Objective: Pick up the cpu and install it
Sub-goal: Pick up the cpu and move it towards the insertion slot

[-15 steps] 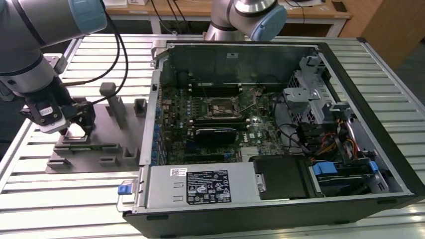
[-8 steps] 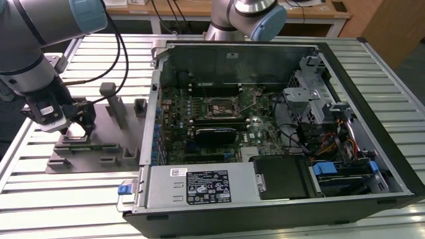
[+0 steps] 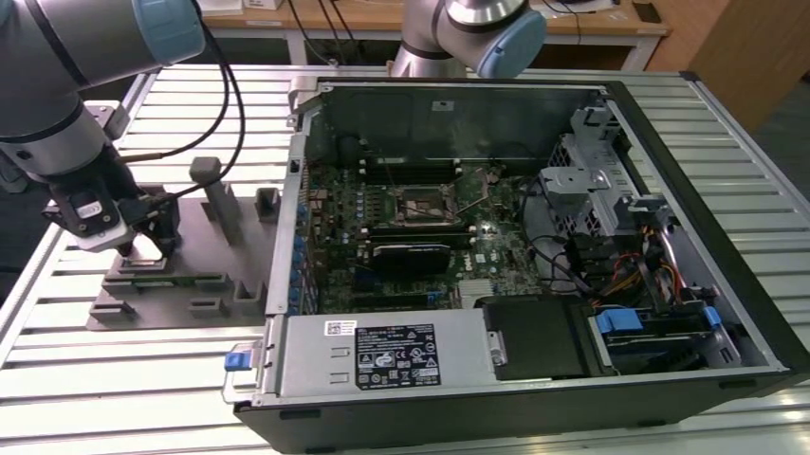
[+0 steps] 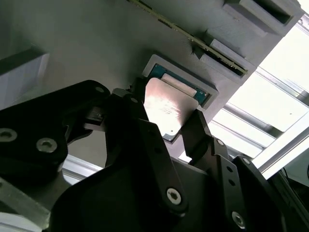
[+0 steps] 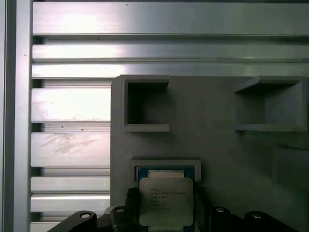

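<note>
The cpu (image 4: 169, 104) is a flat square chip with a shiny silver top and a green rim, and it lies in a shallow grey recess of the holder plate (image 5: 217, 159). My gripper (image 4: 169, 118) reaches down over it, with one black finger (image 4: 130, 104) against one edge and the other finger (image 4: 198, 128) against the opposite edge. In the first wrist view the cpu (image 5: 166, 200) sits between the same fingers of my gripper (image 5: 166, 210). In the exterior view my gripper (image 3: 139, 248) stands on the holder plate (image 3: 165, 284) at that view's left, outside the computer case.
An open computer case (image 3: 532, 237) lies on the slatted aluminium table (image 3: 127, 370), its motherboard showing a bare cpu socket (image 3: 420, 204). Grey upright blocks (image 3: 215, 194) rise from the holder plate. A second robot arm (image 3: 487, 33) stands behind the case.
</note>
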Controlling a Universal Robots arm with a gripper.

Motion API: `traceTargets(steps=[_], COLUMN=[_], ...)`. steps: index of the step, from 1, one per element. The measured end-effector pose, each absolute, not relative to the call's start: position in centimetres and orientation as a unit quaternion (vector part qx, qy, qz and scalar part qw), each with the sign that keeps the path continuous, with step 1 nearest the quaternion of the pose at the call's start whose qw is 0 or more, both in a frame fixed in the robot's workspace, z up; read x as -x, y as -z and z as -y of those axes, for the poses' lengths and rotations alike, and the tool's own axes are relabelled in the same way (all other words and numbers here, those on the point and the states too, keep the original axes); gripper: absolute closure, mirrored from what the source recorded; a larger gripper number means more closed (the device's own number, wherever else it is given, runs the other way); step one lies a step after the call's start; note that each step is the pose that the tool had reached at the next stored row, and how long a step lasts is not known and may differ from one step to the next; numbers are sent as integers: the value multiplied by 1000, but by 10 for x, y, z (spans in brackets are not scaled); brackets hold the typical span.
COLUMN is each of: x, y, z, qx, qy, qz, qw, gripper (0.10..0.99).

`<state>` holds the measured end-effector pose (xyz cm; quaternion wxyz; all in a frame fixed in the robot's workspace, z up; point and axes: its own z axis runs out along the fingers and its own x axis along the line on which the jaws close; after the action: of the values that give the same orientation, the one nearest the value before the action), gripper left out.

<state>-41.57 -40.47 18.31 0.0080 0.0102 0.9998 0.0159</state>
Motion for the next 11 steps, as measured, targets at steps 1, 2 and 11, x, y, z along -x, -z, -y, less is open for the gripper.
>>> traceTargets(steps=[1, 2, 11], x=[416, 416, 416], y=[-183, -183, -189], z=[405, 405, 404], qx=[-10, -10, -10], qy=[-16, -16, -16], qz=[-1000, -1000, -1000], qw=[8, 8, 8], gripper=[545, 545, 545])
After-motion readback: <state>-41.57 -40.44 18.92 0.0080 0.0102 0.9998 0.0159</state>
